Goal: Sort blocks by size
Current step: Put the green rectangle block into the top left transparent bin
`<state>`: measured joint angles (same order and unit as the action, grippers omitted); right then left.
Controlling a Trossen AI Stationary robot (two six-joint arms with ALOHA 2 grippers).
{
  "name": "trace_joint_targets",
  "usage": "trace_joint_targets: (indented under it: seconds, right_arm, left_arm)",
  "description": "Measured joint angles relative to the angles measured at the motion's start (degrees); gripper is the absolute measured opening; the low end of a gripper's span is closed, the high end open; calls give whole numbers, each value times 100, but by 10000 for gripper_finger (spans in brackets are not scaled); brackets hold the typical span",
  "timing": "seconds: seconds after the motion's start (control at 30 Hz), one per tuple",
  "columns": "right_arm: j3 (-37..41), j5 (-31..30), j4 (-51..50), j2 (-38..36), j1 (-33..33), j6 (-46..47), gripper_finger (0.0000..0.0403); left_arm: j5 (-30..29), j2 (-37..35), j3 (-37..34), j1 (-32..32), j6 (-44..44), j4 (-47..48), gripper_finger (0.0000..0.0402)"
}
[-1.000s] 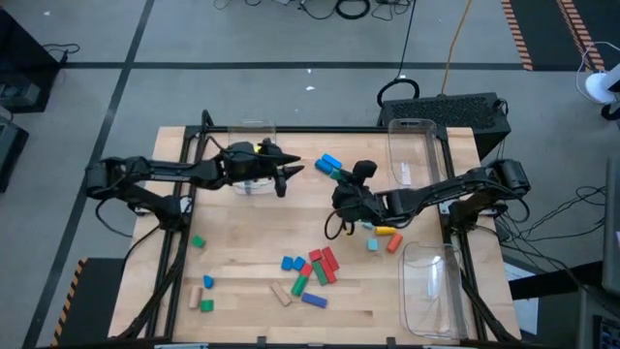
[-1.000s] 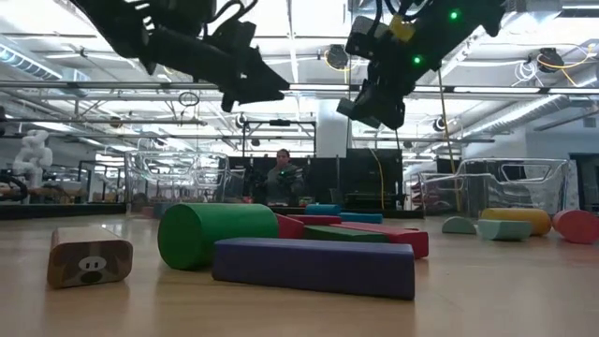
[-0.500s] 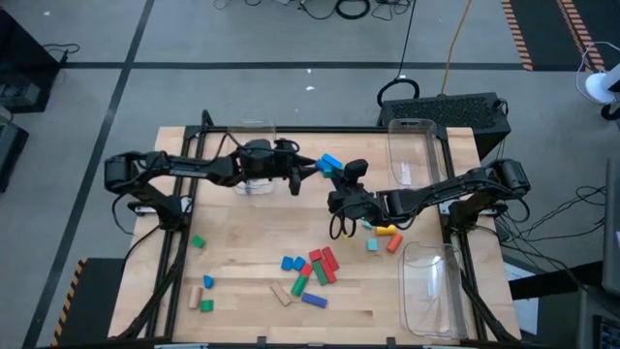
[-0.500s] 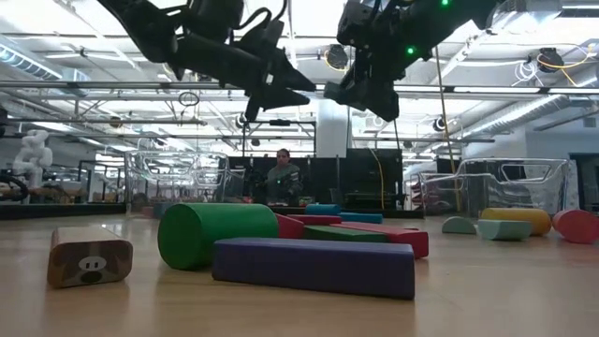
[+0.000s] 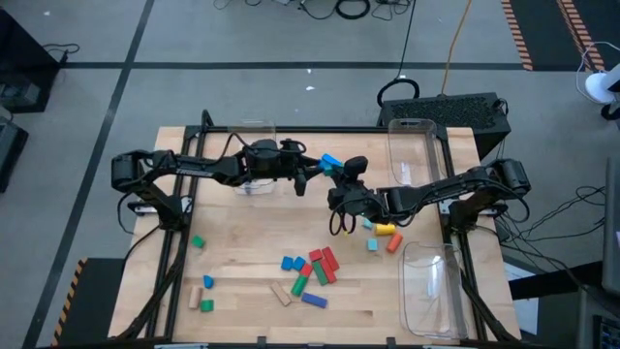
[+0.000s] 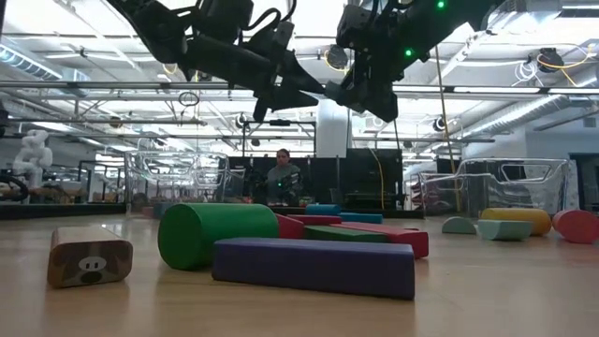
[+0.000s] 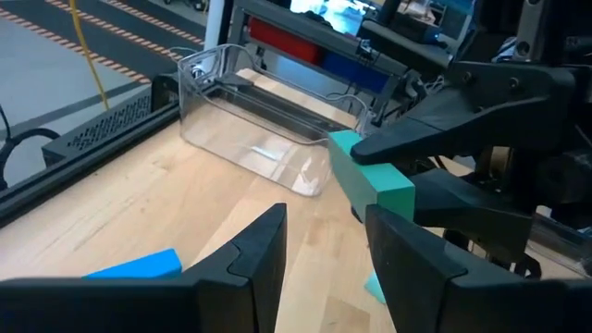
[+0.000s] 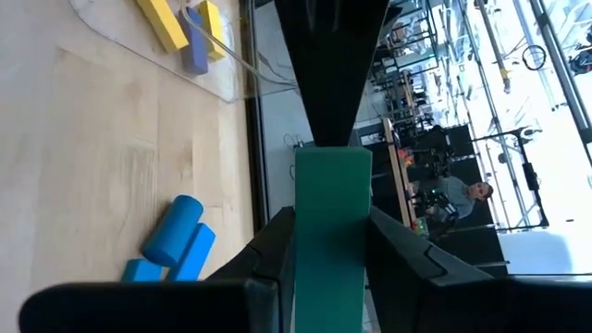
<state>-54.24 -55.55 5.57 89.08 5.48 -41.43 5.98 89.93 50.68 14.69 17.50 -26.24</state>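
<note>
My right end effector (image 5: 336,176) is pinching a green block (image 5: 332,174) in the air above the middle of the tabletop (image 5: 242,262); from above, the left end effector (image 5: 308,180), spread and empty, is almost touching it. In the low view, both are hanging nose to nose, so I'm worrying about a collision. In the left wrist view, its fingers (image 7: 250,254) are lining up on the green block. In the right wrist view, the grip is looking narrow; a bump could drop it.
</note>
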Motion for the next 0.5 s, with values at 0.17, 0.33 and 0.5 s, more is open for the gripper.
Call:
trace_joint_targets:
  seconds: [0.17, 0.33, 0.5]
  right_arm:
    - [-3, -160, -94, 2, -2, -2, 86]
    - [-3, -550, -389, 9, -24, 11, 86]
    - [-2, -507, -420, 9, -25, 72, 86]
  left_arm:
    - [14, 0, 2, 5, 8, -23, 187]
    - [225, -2, 15, -26, 19, -57, 219]
    - [171, -2, 15, -18, 61, -116, 222]
